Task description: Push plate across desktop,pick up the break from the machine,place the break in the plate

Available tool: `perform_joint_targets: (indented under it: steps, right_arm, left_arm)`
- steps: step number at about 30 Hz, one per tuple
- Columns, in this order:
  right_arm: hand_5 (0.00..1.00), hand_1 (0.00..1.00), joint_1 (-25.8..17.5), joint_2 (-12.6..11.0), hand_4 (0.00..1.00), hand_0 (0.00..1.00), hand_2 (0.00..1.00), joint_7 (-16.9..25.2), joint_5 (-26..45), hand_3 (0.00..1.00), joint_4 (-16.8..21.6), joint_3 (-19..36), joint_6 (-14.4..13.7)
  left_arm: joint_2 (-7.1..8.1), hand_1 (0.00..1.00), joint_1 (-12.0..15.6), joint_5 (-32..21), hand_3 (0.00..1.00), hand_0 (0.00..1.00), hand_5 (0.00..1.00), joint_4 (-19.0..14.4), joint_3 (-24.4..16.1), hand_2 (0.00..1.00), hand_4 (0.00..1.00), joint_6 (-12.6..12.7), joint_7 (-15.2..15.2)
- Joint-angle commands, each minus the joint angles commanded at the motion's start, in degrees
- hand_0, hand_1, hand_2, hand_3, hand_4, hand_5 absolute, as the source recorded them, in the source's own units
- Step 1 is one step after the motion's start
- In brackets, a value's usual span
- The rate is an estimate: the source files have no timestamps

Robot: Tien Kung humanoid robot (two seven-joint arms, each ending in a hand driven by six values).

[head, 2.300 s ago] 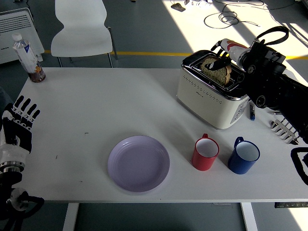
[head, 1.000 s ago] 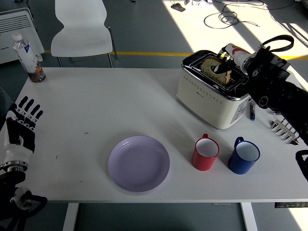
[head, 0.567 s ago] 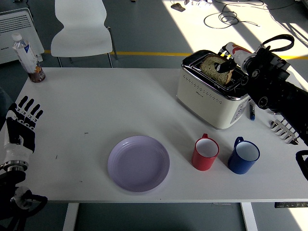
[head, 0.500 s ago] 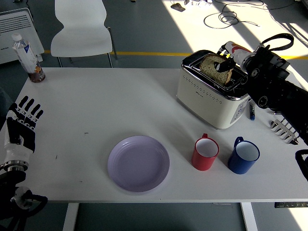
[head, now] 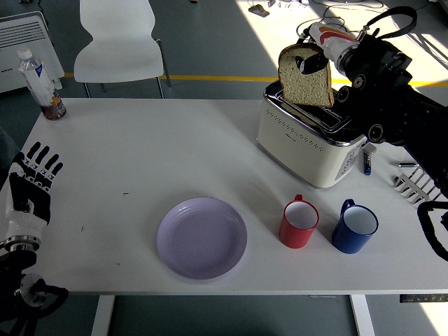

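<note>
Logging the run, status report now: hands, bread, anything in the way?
Right hand shut on bread slice, clear above toaster. Left hand open at table's left edge. Plate bare; red mug beside it.

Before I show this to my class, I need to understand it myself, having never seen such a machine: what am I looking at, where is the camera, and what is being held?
This is a humanoid robot with two black arms, each ending in a five-fingered robot hand. The single picture comes from a camera on the robot's head, looking down over a white table.

The right robot hand, coming in from the right, grips a slice of bread and holds it in the air just above a cream toaster. The left robot hand rests at the table's left edge, fingers spread, holding nothing.

On the table lie an empty lilac plate, a red mug and a blue mug side by side, and a bottle at the far left corner. A white chair stands beyond the table.
</note>
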Motion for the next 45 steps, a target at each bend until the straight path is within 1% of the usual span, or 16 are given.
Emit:
perform_joint_targets:
  steps: [1, 3, 5, 7, 10, 12, 16, 20, 23, 27, 30, 32, 38, 40, 43, 45]
  right_arm:
    - [0.014, 0.403, 0.0, 0.0, 0.468, 0.388, 0.452, 0.0, -0.2, 0.501, 0.1, 0.1, 0.0]
    - [0.015, 0.389, -0.2, -1.7, 0.465, 0.393, 0.441, -1.2, -2.9, 0.498, 3.1, 2.5, -0.2]
    - [0.015, 0.389, -0.3, -2.4, 0.465, 0.393, 0.441, -1.6, -3.8, 0.498, 4.9, 3.7, -0.2]
    - [0.015, 0.389, -0.8, -3.7, 0.465, 0.393, 0.441, -2.3, -5.0, 0.498, 8.2, 5.5, -0.3]
    - [0.020, 0.388, -1.6, -4.7, 0.459, 0.390, 0.438, -3.0, -5.5, 0.494, 12.5, 6.7, -0.3]
    - [0.020, 0.388, -2.9, -5.8, 0.459, 0.390, 0.438, -4.2, -3.9, 0.494, 16.3, 6.8, -0.2]
    - [0.029, 0.386, -4.9, -7.8, 0.456, 0.385, 0.434, -6.4, 1.7, 0.493, 24.9, 4.6, 0.8]
    - [0.035, 0.383, -6.7, -10.0, 0.448, 0.381, 0.433, -7.9, 9.2, 0.493, 33.0, 0.1, 3.2]
    - [0.035, 0.383, -7.4, -11.0, 0.448, 0.381, 0.433, -8.4, 13.9, 0.493, 37.9, -2.8, 4.5]
    - [0.031, 0.381, -8.4, -12.8, 0.436, 0.380, 0.429, -9.1, 21.5, 0.492, 44.7, -8.6, 6.9]
    - [0.031, 0.381, -8.8, -13.5, 0.436, 0.380, 0.429, -9.4, 24.6, 0.492, 47.0, -11.2, 8.0]
    - [0.029, 0.381, -9.2, -13.9, 0.427, 0.380, 0.428, -9.7, 27.5, 0.493, 49.0, -14.3, 8.9]
    - [0.038, 0.384, -10.4, -14.5, 0.417, 0.379, 0.427, -10.6, 29.3, 0.496, 52.5, -22.0, 7.9]
    - [0.038, 0.384, -10.7, -14.6, 0.417, 0.379, 0.427, -10.6, 29.8, 0.496, 52.9, -23.2, 7.9]
    - [0.038, 0.384, -11.9, -13.9, 0.417, 0.379, 0.427, -9.9, 31.7, 0.496, 53.5, -25.4, 7.5]
    - [0.047, 0.384, -12.6, -12.6, 0.413, 0.381, 0.429, -8.7, 32.4, 0.496, 52.8, -26.1, 7.1]
  left_arm:
    - [0.00, 0.827, 0.0, 0.0, 0.864, 0.809, 0.998, 0.0, 0.0, 0.888, 0.511, 0.0, 0.0]
    - [0.02, 0.827, 0.2, 0.0, 0.864, 0.809, 0.998, 0.1, 0.2, 0.887, 0.510, 0.0, 0.0]
    - [0.04, 0.827, 0.3, 0.0, 0.864, 0.809, 0.998, 0.2, 0.2, 0.887, 0.510, 0.0, 0.0]
    - [0.05, 0.827, 0.6, 0.1, 0.864, 0.809, 0.998, 0.2, 0.4, 0.887, 0.510, 0.0, 0.0]
    - [0.02, 0.827, 0.9, 0.1, 0.864, 0.809, 0.998, 0.2, 0.5, 0.887, 0.512, -0.1, 0.0]
    - [-0.01, 0.827, 1.1, 0.1, 0.864, 0.809, 0.998, 0.2, 0.6, 0.887, 0.512, 0.0, 0.0]
    - [0.02, 0.827, 1.4, 0.2, 0.865, 0.809, 0.998, 0.2, 0.8, 0.888, 0.512, 0.0, 0.0]
    - [-0.02, 0.827, 1.7, 0.2, 0.866, 0.809, 0.998, 0.1, 0.8, 0.887, 0.513, -0.1, 0.0]
    - [-0.10, 0.827, 1.6, 0.2, 0.866, 0.809, 0.998, 0.0, 0.7, 0.887, 0.513, -0.1, -0.1]
    - [-0.12, 0.827, 1.5, 0.2, 0.866, 0.808, 0.998, -0.1, 0.4, 0.887, 0.513, -0.1, 0.0]
    - [-0.12, 0.827, 1.5, 0.3, 0.866, 0.808, 0.998, -0.1, 0.2, 0.887, 0.513, -0.1, 0.0]
    - [-0.20, 0.827, 1.6, 0.2, 0.866, 0.809, 0.998, -0.1, -0.3, 0.887, 0.513, -0.1, 0.0]
    - [-0.37, 0.827, 1.5, 0.3, 0.866, 0.809, 0.998, -0.2, -1.6, 0.888, 0.515, 0.0, -0.1]
    - [-0.39, 0.827, 1.4, 0.4, 0.866, 0.809, 0.998, -0.3, -1.8, 0.888, 0.515, 0.0, -0.1]
    - [-0.48, 0.827, 1.6, 0.4, 0.866, 0.809, 0.998, -0.2, -2.5, 0.888, 0.515, 0.1, -0.1]
    - [-0.45, 0.828, 1.8, 0.5, 0.867, 0.809, 0.998, -0.2, -2.6, 0.889, 0.514, 0.1, -0.1]
